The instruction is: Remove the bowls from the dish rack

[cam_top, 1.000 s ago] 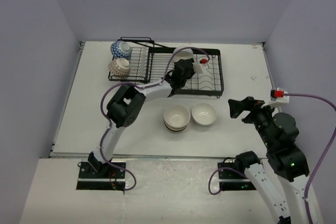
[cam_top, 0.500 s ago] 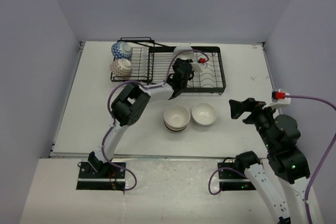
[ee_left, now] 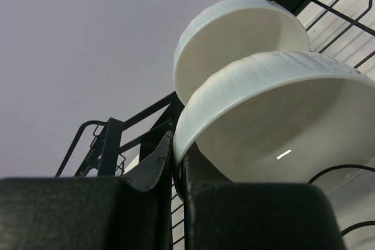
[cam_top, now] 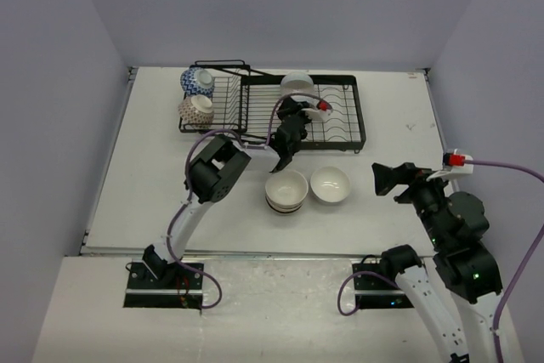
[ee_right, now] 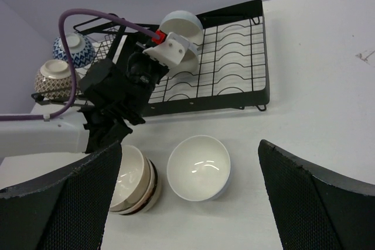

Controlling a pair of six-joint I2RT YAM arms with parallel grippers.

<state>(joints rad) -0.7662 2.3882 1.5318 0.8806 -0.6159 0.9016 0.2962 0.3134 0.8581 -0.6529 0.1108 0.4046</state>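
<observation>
At the upper centre of the overhead view, the left gripper sits over the wide section of the black wire dish rack, with its arm stretching up from the lower left. From the left wrist camera, its two black fingers are pressed together on the rim of a ribbed white bowl, pinching it. That bowl fills the right of the frame. A second white bowl stands just behind it toward the top, against the rack's far rail, and rack wires run past at the upper right. At the upper left of the overhead view, the rack's smaller section holds a blue-and-white bowl and, just below it in the frame, a tan patterned bowl. Below the rack, at the middle of the white table, a short stack of bowls stands upright, cream with a dark band. A single white bowl stands mouth up just beside it on the right. At the right of the frame, well apart from the rack, the right gripper hangs above the table with its jaws spread wide and nothing between them. Its own camera shows the two dark pads at the lower corners of the frame, with the table bowls and the rack in view between and above them.
</observation>
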